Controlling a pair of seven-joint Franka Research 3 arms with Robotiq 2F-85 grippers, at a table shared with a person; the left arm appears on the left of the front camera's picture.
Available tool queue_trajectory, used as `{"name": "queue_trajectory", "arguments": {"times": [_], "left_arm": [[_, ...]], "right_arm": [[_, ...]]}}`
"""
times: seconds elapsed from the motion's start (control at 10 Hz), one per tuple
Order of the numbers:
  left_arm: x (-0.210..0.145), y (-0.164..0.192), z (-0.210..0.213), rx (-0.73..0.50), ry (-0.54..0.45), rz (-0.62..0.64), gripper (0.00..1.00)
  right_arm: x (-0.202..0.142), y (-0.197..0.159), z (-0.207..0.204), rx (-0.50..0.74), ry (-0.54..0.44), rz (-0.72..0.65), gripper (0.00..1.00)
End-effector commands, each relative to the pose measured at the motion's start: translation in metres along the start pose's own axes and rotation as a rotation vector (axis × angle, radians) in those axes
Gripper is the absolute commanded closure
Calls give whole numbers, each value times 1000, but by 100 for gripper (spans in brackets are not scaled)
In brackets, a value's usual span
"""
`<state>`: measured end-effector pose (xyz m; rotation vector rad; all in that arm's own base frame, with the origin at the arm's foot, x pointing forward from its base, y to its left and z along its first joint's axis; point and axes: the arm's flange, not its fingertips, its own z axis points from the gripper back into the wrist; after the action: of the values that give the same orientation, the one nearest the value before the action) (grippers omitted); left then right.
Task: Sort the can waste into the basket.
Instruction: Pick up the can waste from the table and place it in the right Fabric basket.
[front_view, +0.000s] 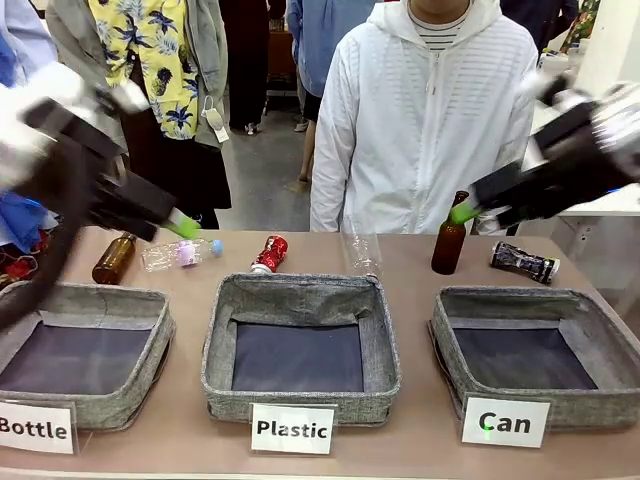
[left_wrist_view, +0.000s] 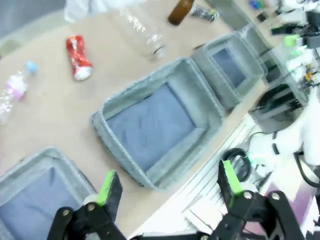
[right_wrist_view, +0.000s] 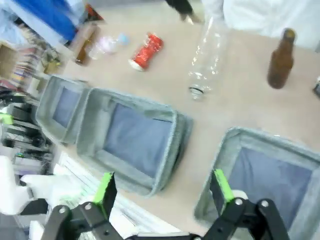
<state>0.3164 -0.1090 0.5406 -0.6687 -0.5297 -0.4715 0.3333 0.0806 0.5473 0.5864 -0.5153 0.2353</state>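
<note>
Above the desk (front_view: 410, 300), the left jaws and the right jaws both hang wide open and empty. The right jaws are nearer the dark can (front_view: 524, 262), which lies on its side just behind the Can basket (front_view: 590, 405), below and apart from them. The red can (front_view: 268, 254) lies behind the Plastic basket (front_view: 215, 360), between the arms, clear of both. The Can basket holds nothing, so both cans remain to be sorted.

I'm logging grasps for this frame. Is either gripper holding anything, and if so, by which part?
Nothing is held: the left gripper and the right gripper both hang open and empty.
</note>
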Motion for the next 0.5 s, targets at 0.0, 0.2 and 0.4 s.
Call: {"name": "queue_trajectory", "arguments": {"times": [0.0, 0.2, 0.4], "left_arm": [[-65, 85, 62, -183, -126, 124, 0], [-116, 148, 84, -310, -342, 369, 0], [-158, 192, 83, -392, -489, 532, 0]], "right_arm": [[-28, -88, 46, 170, -139, -269, 0], [-61, -155, 60, 226, -232, -493, 0], [-89, -210, 60, 242, -293, -682, 0]]}}
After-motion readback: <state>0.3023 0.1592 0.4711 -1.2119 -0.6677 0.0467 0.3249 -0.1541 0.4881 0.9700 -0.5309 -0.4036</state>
